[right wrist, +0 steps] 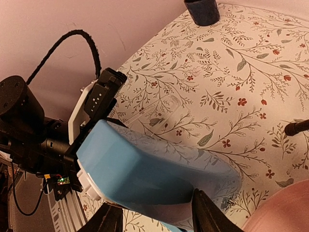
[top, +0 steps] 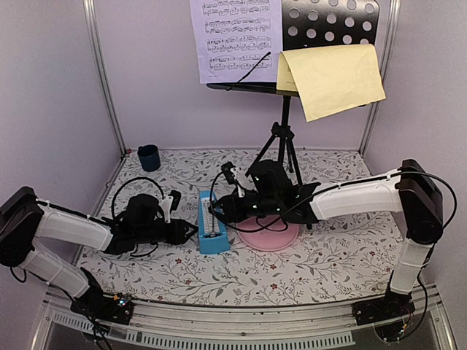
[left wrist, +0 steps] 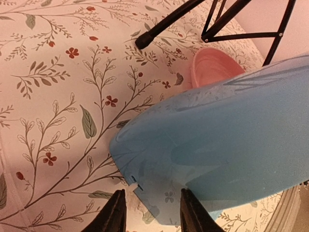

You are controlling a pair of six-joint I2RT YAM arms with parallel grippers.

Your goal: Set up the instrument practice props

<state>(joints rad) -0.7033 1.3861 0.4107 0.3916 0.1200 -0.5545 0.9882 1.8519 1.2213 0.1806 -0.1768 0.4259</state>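
Top external view: metronome point(top: 212, 222) sits between both tools. Left gripper point(left wrist: 153, 212) is open at the left side, the body running ahead of its fingers. Right gripper point(right wrist: 157, 217) is at the front, by the pendulum rod; can't tell if it's clamped. Risk: if you close left early, the tapered sides could slip out toward the pink plate point(top: 276, 239).
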